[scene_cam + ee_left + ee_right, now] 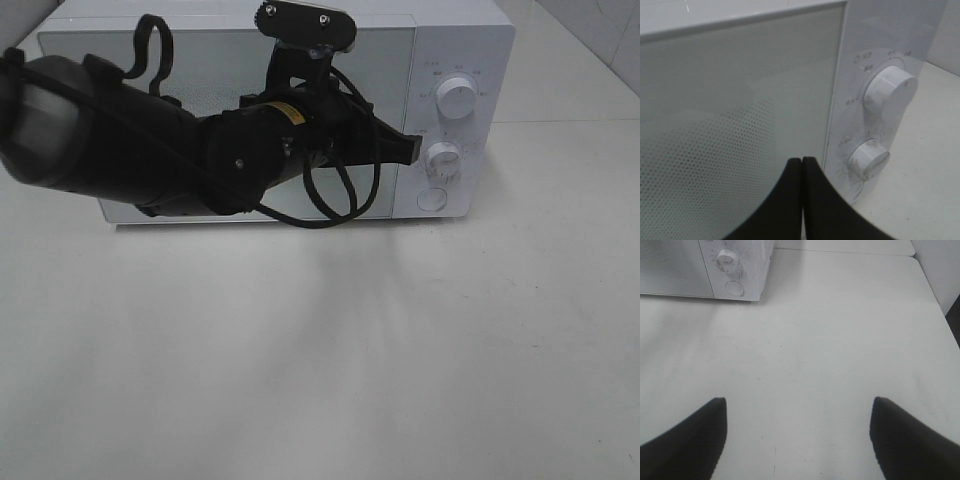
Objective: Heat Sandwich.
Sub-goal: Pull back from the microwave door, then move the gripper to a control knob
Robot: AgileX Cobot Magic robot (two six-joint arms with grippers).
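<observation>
Here the left gripper point(802, 162), jaws pressed together and empty, hovers at the door edge of the closed microwave point(385, 60), beside its lower knob point(443, 156). The right gripper point(799, 401) gapes wide and empty over the table point(320, 360) before the microwave; where the sandwich lies cannot be told

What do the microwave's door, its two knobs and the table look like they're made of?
The microwave door looks like glossy glass, softly reflective, over a fine dotted mesh, likely metal. The upper knob and lower knob are smooth, faintly shiny white with rounded moulded edges, likely plastic. The table is matt off-white and even, perhaps laminate or painted board; unclear which.
</observation>
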